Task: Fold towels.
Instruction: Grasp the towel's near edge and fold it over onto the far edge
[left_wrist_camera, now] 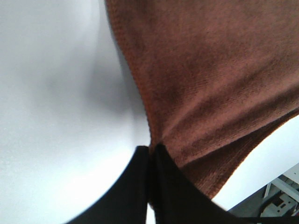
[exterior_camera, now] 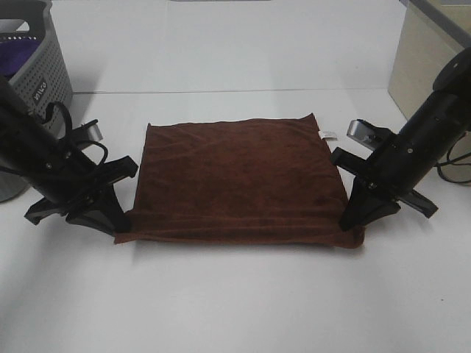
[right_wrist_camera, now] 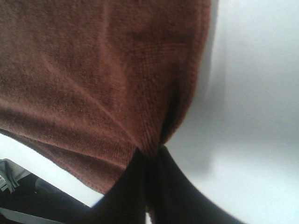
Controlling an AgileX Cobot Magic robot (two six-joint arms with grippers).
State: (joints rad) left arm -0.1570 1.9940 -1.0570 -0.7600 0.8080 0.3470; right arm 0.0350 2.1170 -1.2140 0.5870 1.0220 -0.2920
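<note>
The dark reddish-brown towel (exterior_camera: 239, 176) lies spread on the white table (exterior_camera: 235, 301), with a small white tag (exterior_camera: 328, 134) at its far right corner. My left gripper (exterior_camera: 118, 226) is shut on the towel's near left corner; the left wrist view shows its fingers (left_wrist_camera: 140, 186) pinching the cloth edge (left_wrist_camera: 210, 93). My right gripper (exterior_camera: 348, 223) is shut on the near right corner; the right wrist view shows its fingers (right_wrist_camera: 140, 191) pinching the cloth (right_wrist_camera: 103, 70). The near edge is slightly bunched between the two grippers.
A grey slatted basket (exterior_camera: 33, 81) with purple cloth (exterior_camera: 18, 53) inside stands at the far left. A beige box (exterior_camera: 423, 62) stands at the far right. The table's back edge runs behind the towel.
</note>
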